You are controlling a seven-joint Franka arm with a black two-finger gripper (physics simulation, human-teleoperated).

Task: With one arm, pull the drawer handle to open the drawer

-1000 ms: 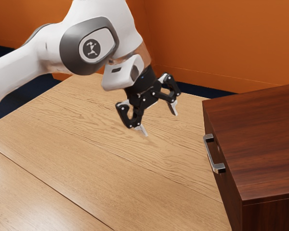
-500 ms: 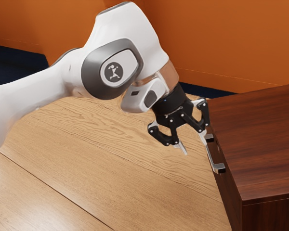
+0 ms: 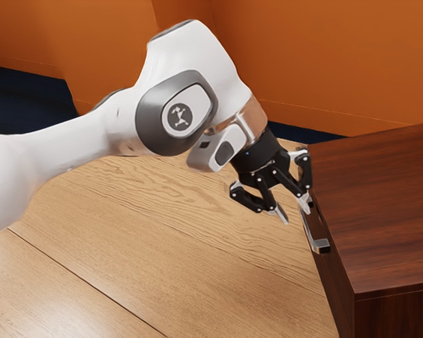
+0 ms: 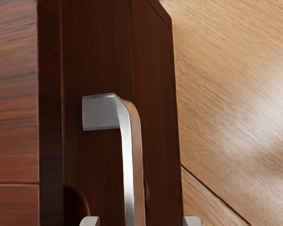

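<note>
A dark wooden cabinet (image 3: 381, 190) stands at the exterior view's right. A silver bar handle (image 3: 314, 234) is on its drawer front (image 3: 331, 267), which looks flush with the cabinet. My black gripper (image 3: 296, 211) is open at the handle's upper end, one fingertip close to the bar and the other on the table side. In the wrist view the handle (image 4: 130, 155) runs over the drawer front (image 4: 99, 56) and passes between two grey fingertips (image 4: 89, 220), which stand apart from it on either side.
The cabinet rests on a light wooden table (image 3: 127, 232) with open surface toward the exterior view's left. Orange walls (image 3: 324, 56) close the room behind. My white arm (image 3: 176, 120) reaches in from the left.
My hand has travelled to the exterior view's right and downward, from over the middle of the table to the drawer handle. Its fingers stayed open. The cabinet has not moved.
</note>
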